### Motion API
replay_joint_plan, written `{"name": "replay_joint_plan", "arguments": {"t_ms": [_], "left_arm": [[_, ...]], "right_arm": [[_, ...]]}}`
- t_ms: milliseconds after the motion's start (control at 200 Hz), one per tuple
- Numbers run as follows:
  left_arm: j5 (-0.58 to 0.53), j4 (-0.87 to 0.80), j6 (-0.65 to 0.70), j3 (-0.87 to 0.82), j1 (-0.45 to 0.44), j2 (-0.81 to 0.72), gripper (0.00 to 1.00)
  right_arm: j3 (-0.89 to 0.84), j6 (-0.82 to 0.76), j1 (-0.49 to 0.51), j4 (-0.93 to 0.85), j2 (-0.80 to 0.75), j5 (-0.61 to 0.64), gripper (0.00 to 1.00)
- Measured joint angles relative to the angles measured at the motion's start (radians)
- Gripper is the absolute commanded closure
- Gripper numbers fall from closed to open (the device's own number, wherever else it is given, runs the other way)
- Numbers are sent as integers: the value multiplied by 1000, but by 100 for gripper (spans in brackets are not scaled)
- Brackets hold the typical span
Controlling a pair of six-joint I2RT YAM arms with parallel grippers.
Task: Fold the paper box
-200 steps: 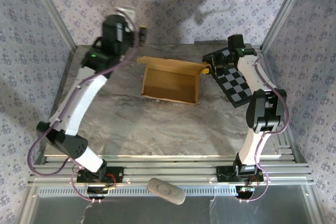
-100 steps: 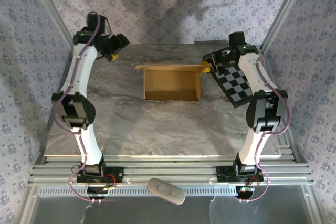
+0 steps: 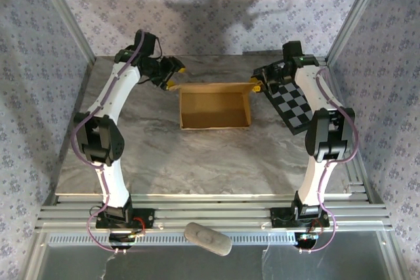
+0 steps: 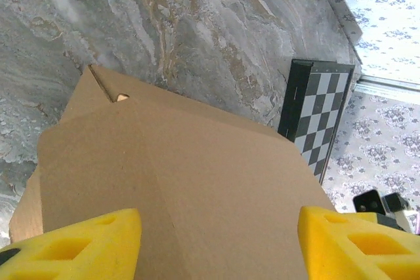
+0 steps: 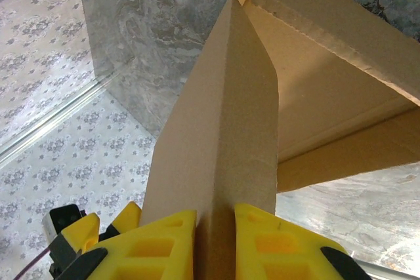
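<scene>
Paper box (image 3: 215,106) lies half-formed between my grippers: my right gripper (image 5: 215,218) pinches its upright side flap, and my left gripper (image 4: 216,234) gapes with the opposite wall just ahead of its fingertips (image 4: 72,247). I judge wall-raising is underway; next, my left fingers must close on that wall.

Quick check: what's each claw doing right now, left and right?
Left claw: open, fingers spread wide over the box.
Right claw: closed, pinching an upright flap of the box.
</scene>
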Motion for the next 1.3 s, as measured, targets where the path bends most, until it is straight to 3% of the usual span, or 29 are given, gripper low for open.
{"name": "replay_joint_plan", "arguments": {"t_ms": [495,1139,1299], "left_arm": [[0,65,-111,-144,-4,-103,33],[5,361,-420,-319,-52,-138,35],[-17,263,-369,-280,-39,-137,30]], "right_arm": [[3,1,9,23,10,19,100],[-2,28,27,73,10,41,100],[-17,39,27,89,10,41,100]]}}
